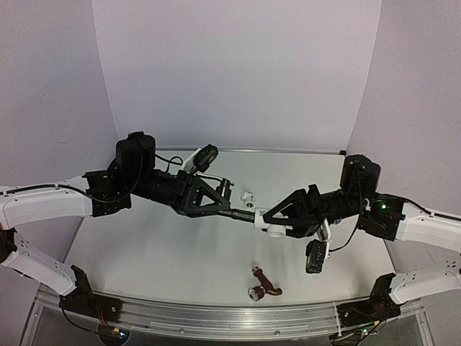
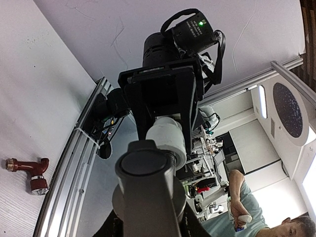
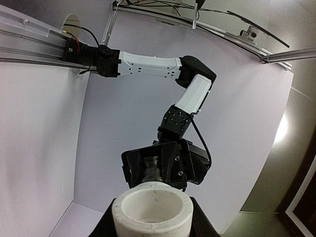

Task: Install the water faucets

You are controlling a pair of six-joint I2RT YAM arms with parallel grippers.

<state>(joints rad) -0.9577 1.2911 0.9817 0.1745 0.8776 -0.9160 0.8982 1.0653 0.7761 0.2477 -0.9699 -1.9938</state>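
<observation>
Above the table's middle, my left gripper (image 1: 227,210) is shut on the dark grey water faucet (image 1: 241,215), which fills the left wrist view (image 2: 148,187). The faucet's tip meets the white elbow fitting (image 1: 272,225), and my right gripper (image 1: 282,220) is shut on that fitting. In the right wrist view the fitting's open mouth (image 3: 151,210) faces the camera, with the dark faucet's end (image 3: 152,170) at its far side. The reddish-brown faucet (image 1: 263,283) lies loose on the table near the front edge, and it also shows in the left wrist view (image 2: 28,170).
A second white elbow fitting (image 1: 248,197) lies on the table just behind the joined parts. An aluminium rail (image 1: 216,317) runs along the near edge between the arm bases. White walls close the back and sides.
</observation>
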